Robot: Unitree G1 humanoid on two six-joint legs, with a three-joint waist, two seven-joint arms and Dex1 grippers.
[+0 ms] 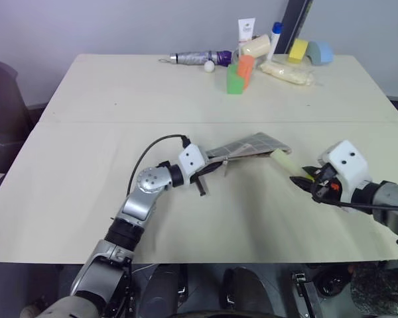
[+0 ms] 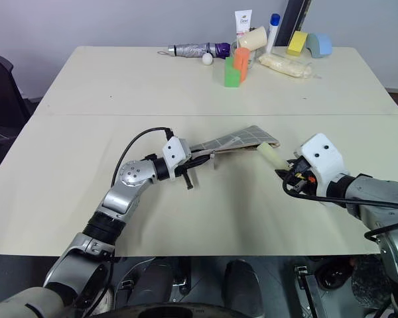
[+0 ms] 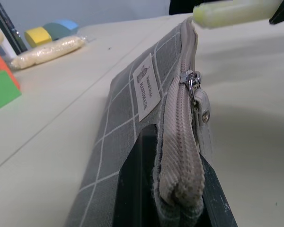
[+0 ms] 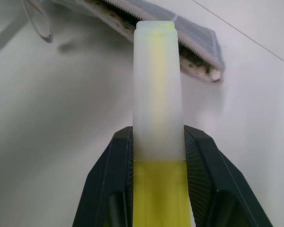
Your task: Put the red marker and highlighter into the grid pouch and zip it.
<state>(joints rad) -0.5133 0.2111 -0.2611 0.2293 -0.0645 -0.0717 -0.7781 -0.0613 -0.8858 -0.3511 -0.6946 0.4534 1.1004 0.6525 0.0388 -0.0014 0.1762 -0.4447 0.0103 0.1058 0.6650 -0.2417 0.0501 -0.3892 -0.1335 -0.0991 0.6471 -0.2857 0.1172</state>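
Mid-tabletop, the left end effector is clenched on the grid pouch's zipper edge, while at its 3 o'clock the right end effector grips the highlighter, aimed at the pouch's end.

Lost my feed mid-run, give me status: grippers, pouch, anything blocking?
Left gripper shut on grid pouch, holding it up off the table. Right gripper shut on highlighter, tip near pouch's end. Nothing between them.
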